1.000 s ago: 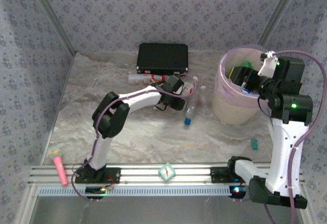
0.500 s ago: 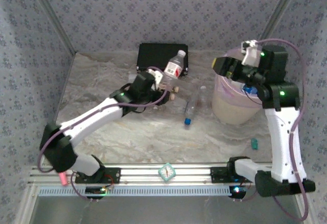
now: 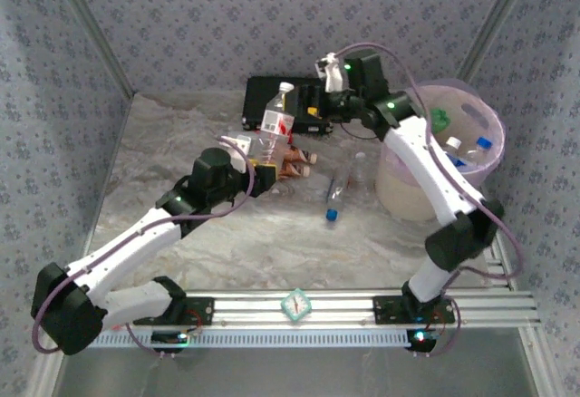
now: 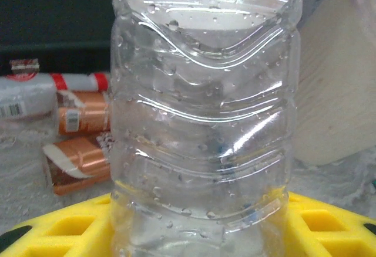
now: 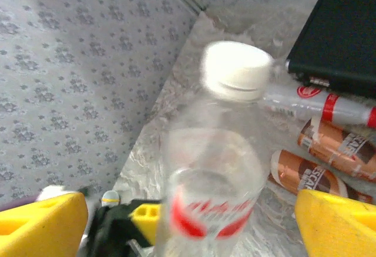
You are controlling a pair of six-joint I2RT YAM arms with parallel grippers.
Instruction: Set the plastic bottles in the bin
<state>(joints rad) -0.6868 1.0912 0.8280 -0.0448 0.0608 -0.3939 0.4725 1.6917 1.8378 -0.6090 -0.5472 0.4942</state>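
Observation:
A clear bottle with a white cap and red label stands upright in my left gripper, shut on its lower body above the table. My right gripper hovers over the black case, open wide and facing that bottle. The yellow fingertips stand either side of it without touching. The bin stands at the right with green and blue-capped bottles inside. On the table lie a blue-capped clear bottle, orange-brown bottles and a white red-labelled one.
The flat black case lies at the back centre, under the right gripper. Patterned walls enclose the table on three sides. A small green dial-like thing sits on the front rail.
The right arm has swung left from above the bin to the black case, its jaws opening wider. The left arm has drawn back and carried the held bottle a little left and up.

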